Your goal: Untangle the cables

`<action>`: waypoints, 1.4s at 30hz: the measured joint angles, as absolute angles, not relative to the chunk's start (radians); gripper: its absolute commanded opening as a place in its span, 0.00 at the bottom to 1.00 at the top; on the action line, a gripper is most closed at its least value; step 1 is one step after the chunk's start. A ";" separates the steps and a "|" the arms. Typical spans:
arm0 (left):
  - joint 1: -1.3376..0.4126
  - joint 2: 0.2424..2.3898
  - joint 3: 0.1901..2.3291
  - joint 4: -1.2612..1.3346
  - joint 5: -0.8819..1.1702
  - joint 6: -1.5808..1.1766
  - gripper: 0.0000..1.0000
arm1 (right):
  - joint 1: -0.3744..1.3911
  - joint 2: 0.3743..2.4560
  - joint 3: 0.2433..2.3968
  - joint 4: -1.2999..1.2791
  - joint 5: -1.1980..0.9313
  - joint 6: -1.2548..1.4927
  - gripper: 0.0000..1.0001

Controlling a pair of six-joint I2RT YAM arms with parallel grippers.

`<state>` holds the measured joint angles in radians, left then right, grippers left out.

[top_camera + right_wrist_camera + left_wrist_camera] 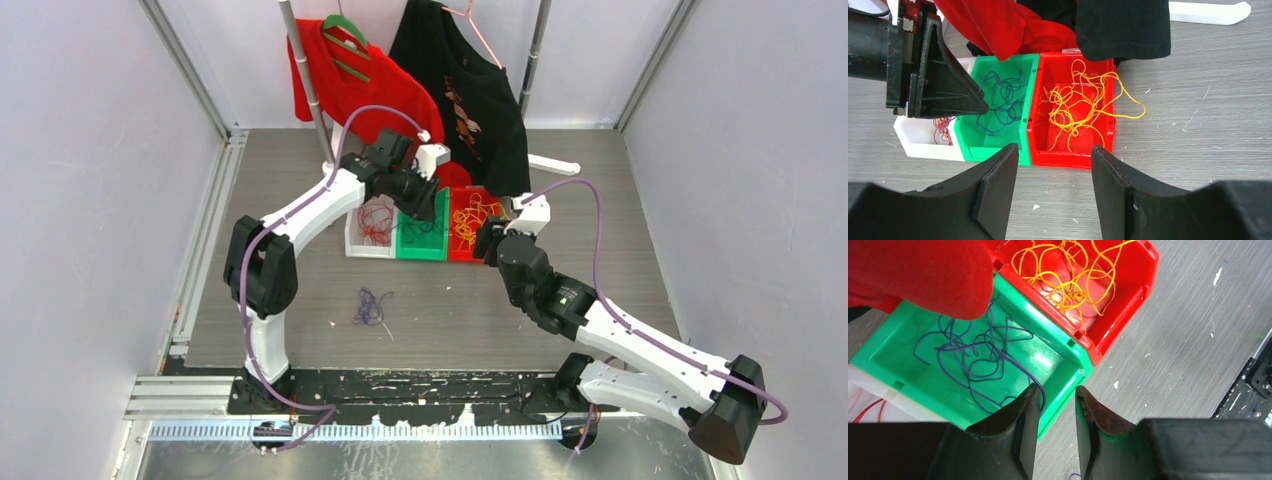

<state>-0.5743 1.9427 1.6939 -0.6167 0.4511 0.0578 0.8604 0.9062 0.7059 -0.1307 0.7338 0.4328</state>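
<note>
Three small bins stand in a row. The white bin (pixel 358 240) holds red cables (pixel 377 222), the green bin (pixel 1068 360) holds dark purple cables (pixel 973 355), and the red bin (pixel 1128 295) holds yellow-orange cables (pixel 1073 275). A small purple tangle (pixel 370 307) lies loose on the table in front of the bins. My left gripper (pixel 1057 390) hovers open over the green bin's near corner. One purple strand curls against its left fingertip (pixel 1034 392), with nothing between the jaws. My right gripper (pixel 1054 150) is open and empty, in front of the green and red bins (pixel 1068 160).
A red shirt (pixel 350 85) and a black shirt (pixel 470 90) hang on a rack (pixel 305 80) behind the bins. The red cloth (pixel 923 275) drapes over the green bin's far side. The rack's white foot (pixel 555 165) lies at the right.
</note>
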 measured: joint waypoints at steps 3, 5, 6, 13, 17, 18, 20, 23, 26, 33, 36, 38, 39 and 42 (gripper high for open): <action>-0.588 1.943 1.702 -0.611 0.448 0.033 0.44 | 0.860 0.906 0.714 -0.141 0.725 0.432 0.62; -0.591 1.943 1.710 -0.604 0.436 0.020 0.43 | 0.860 0.906 0.715 -0.147 0.720 0.432 0.62; -0.594 1.943 1.715 -0.599 0.426 0.015 0.43 | 0.860 0.906 0.715 -0.152 0.717 0.432 0.61; -0.599 1.950 1.756 -0.550 0.333 0.003 0.35 | 0.860 0.906 0.715 -0.167 0.699 0.432 0.61; -0.602 1.973 1.810 -0.527 0.332 -0.018 0.35 | 0.860 0.909 0.715 -0.168 0.693 0.433 0.61; -0.602 1.974 1.814 -0.524 0.332 -0.019 0.35 | 0.860 0.910 0.715 -0.170 0.692 0.433 0.61; -0.603 1.975 1.815 -0.524 0.332 -0.018 0.34 | 0.860 0.910 0.715 -0.175 0.691 0.433 0.61; -0.601 1.984 1.815 -0.533 0.332 -0.010 0.33 | 0.860 0.910 0.715 -0.182 0.690 0.433 0.61; -0.597 1.990 1.789 -0.531 0.332 0.007 0.33 | 0.860 0.909 0.715 -0.192 0.690 0.433 0.61; -0.587 1.990 1.606 -0.534 0.329 0.038 0.34 | 0.860 0.905 0.715 -0.204 0.679 0.433 0.60; -0.582 1.990 1.599 -0.538 0.332 0.046 0.39 | 0.860 0.910 0.715 -0.208 0.667 0.433 0.59; -0.572 1.985 1.606 -0.540 0.339 0.053 0.47 | 0.860 0.918 0.716 -0.210 0.653 0.433 0.61; -0.564 1.983 1.615 -0.548 0.348 0.053 0.53 | 0.860 0.925 0.717 -0.210 0.643 0.433 0.62; -0.536 1.970 1.665 -0.580 0.397 0.045 0.67 | 0.860 0.953 0.721 -0.203 0.607 0.433 0.64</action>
<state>-0.5358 1.9701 1.6650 -0.5800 0.3973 0.0452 0.8597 0.9535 0.7212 -0.2031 0.6067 0.4332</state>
